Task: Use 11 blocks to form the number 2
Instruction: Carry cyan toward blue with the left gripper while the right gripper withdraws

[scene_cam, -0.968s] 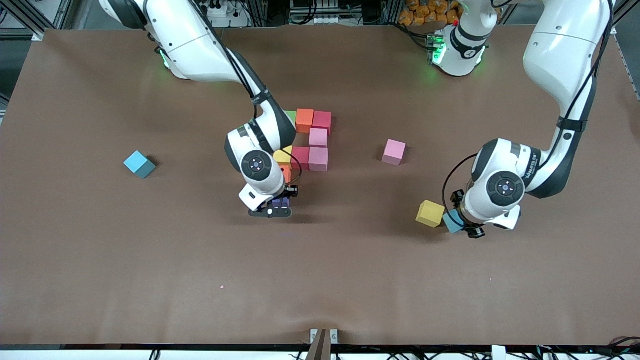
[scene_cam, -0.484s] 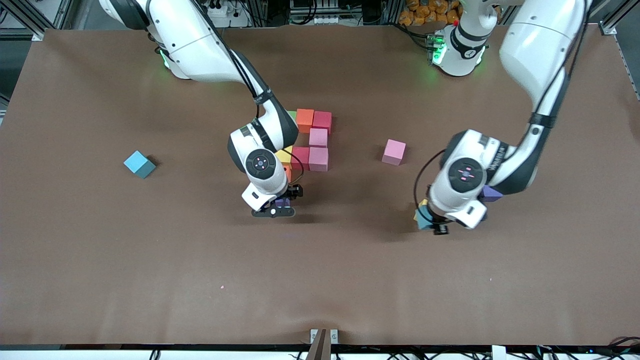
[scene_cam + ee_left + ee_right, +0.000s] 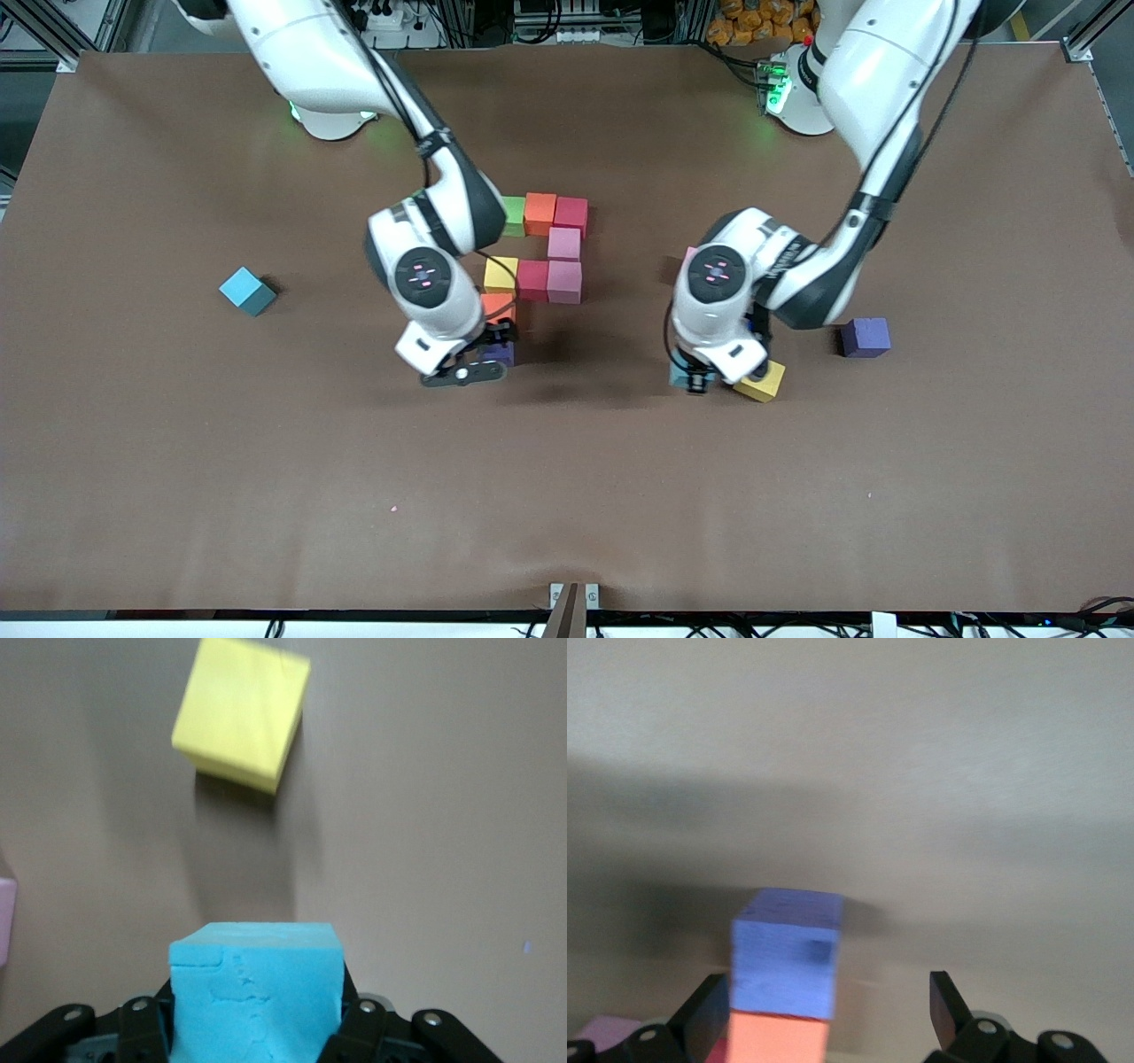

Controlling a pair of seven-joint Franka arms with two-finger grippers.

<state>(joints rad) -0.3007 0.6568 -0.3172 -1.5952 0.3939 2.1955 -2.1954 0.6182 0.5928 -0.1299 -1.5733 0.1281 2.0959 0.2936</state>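
Note:
The partial number 2 is a cluster of cubes in mid-table: green (image 3: pixel 513 213), orange (image 3: pixel 539 213), red (image 3: pixel 570 214), two pink (image 3: pixel 563 243), red (image 3: pixel 532 279), yellow (image 3: pixel 500 274), orange (image 3: pixel 498 307) and purple (image 3: pixel 499 353). My right gripper (image 3: pixel 478 361) is open above the purple cube (image 3: pixel 787 964), which sits against the orange one (image 3: pixel 778 1041). My left gripper (image 3: pixel 694 377) is shut on a light blue cube (image 3: pixel 255 992), held above the table beside a loose yellow cube (image 3: pixel 762 382), which also shows in the left wrist view (image 3: pixel 241 712).
A second purple cube (image 3: pixel 865 337) lies toward the left arm's end. A loose pink cube (image 3: pixel 688 255) is mostly hidden by the left arm. Another light blue cube (image 3: pixel 247 291) lies toward the right arm's end.
My left gripper carried the light blue cube past the yellow cube toward mid-table, uncovering a purple cube. My right gripper opened and rose and the purple cube stayed put.

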